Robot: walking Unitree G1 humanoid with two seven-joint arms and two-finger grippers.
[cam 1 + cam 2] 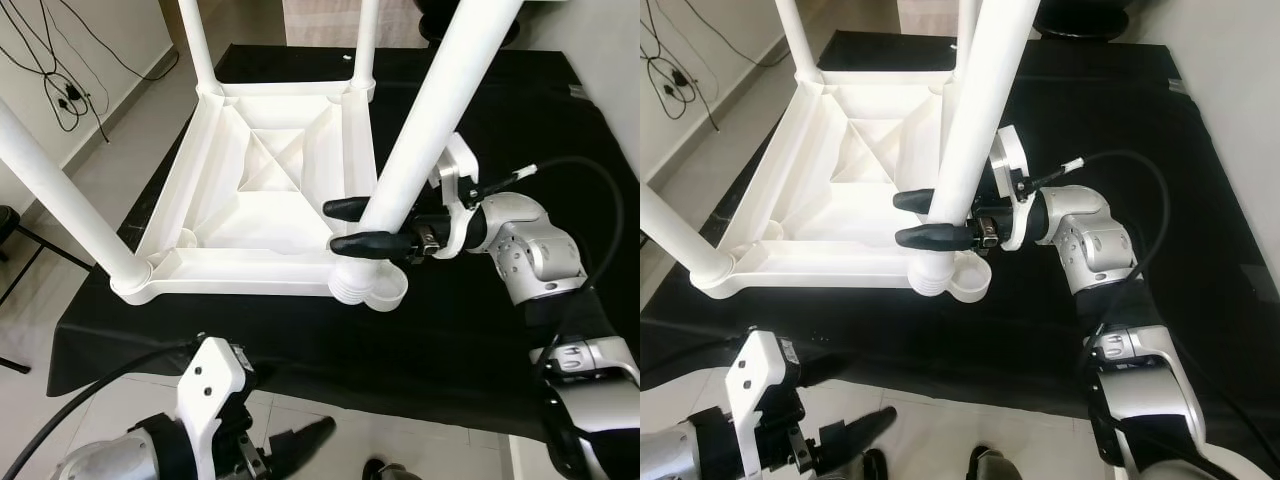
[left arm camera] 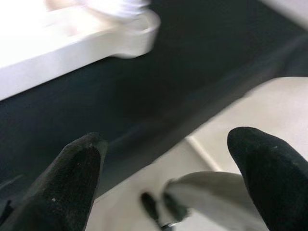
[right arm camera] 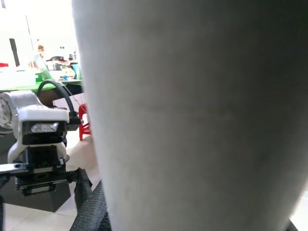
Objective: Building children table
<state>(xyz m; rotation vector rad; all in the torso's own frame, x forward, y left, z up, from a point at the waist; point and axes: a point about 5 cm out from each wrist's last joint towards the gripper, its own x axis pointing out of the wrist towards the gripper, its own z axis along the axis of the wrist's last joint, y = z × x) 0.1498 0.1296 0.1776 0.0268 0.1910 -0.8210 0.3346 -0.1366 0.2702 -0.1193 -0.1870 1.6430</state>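
On the black worktop (image 1: 480, 330), the right hand (image 1: 352, 225) grips a leg (image 1: 430, 120) at the near corner of the upturned white table (image 1: 260, 190).
Its fingers close on both sides of the leg just above the socket (image 1: 352, 283). The leg leans, so it probably needs straightening and pressing or twisting down squarely. The left hand (image 2: 163, 178) is open and moving just off the near worktop edge, above its height.
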